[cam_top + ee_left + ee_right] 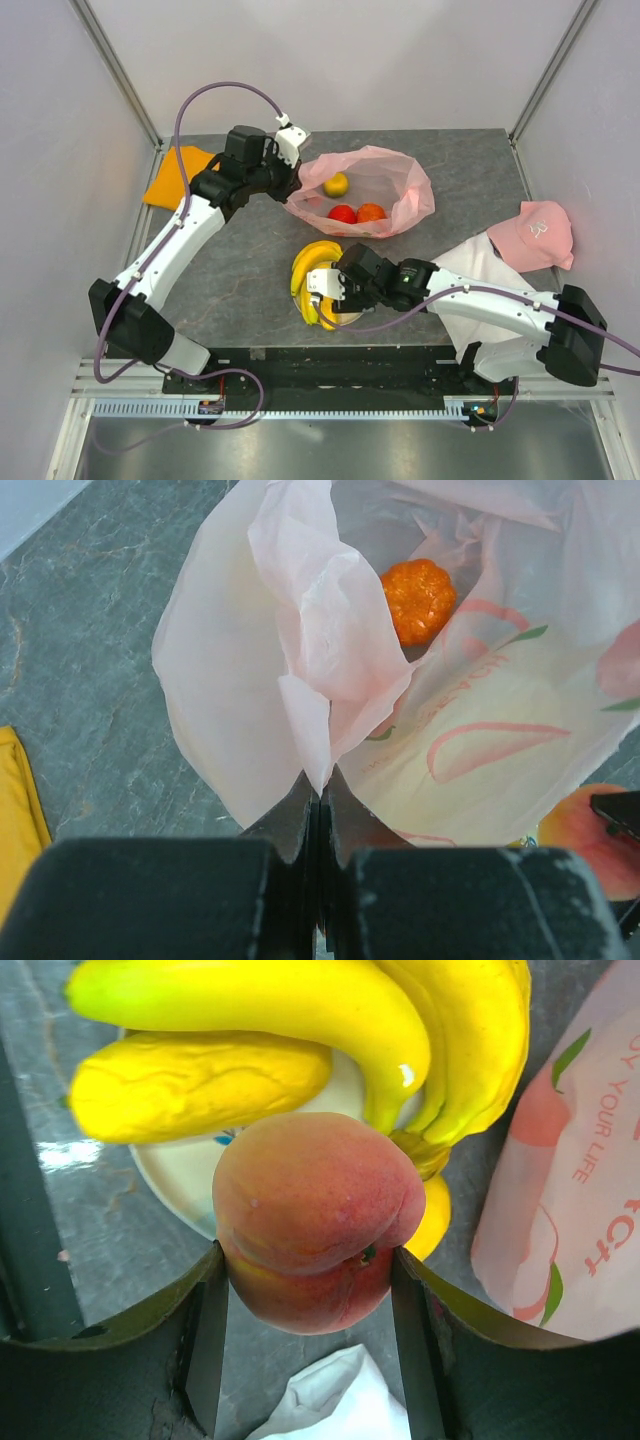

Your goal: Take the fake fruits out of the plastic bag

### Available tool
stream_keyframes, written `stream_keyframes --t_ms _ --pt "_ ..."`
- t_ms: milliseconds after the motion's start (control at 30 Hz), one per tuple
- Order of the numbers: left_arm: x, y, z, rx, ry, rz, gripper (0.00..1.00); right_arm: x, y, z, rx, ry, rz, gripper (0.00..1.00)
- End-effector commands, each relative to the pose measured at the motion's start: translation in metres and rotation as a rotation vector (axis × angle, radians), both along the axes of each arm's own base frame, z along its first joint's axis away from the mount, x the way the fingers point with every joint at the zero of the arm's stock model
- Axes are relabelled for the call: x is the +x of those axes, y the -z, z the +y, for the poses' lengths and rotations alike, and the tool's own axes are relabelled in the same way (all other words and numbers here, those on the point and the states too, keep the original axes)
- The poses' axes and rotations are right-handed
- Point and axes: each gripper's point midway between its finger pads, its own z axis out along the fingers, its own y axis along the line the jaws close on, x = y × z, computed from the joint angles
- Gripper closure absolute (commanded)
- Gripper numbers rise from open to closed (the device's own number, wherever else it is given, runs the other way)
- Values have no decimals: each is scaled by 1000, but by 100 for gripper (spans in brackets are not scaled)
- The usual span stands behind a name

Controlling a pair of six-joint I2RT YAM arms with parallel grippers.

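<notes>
The pink plastic bag (pixel 400 185) lies open at the back of the table. In it are a yellow fruit (pixel 336 184), a red fruit (pixel 342 214) and an orange fruit (pixel 371 212), which also shows in the left wrist view (pixel 418 600). My left gripper (pixel 297 180) is shut on the bag's left rim (pixel 320 780) and holds it up. My right gripper (pixel 310 1290) is shut on a peach (pixel 315 1220), just to the right of the banana bunch (pixel 300 1010) and a lumpy yellow fruit (pixel 190 1085) on a small plate (pixel 175 1185). The bananas also show in the top view (pixel 312 268).
A folded orange cloth (pixel 178 175) lies at the back left. A pink cap (pixel 535 232) and a white cloth (pixel 480 268) lie on the right, the cloth under my right arm. The bag's near side (pixel 570 1200) is close behind the peach.
</notes>
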Motion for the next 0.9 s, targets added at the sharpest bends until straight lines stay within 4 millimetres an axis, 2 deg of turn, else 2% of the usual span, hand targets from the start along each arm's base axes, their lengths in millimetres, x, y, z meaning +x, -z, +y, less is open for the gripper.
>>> stream_keyframes --t_ms 0,300,633,800,867 --pt "-9 -17 0 -44 16 -44 98 22 -3 9 8 24 -109 69" --pt "-11 -18 -1 -47 31 -46 98 21 14 12 -33 -1 -102 68" --pt "-9 -20 -7 -69 43 -37 98 25 41 8 -117 -7 -116 67" --pt "-11 -19 -8 -77 47 -27 98 27 44 11 -106 6 -119 66" --pt "-12 -19 -8 -81 52 -25 98 28 45 14 -100 13 -116 63"
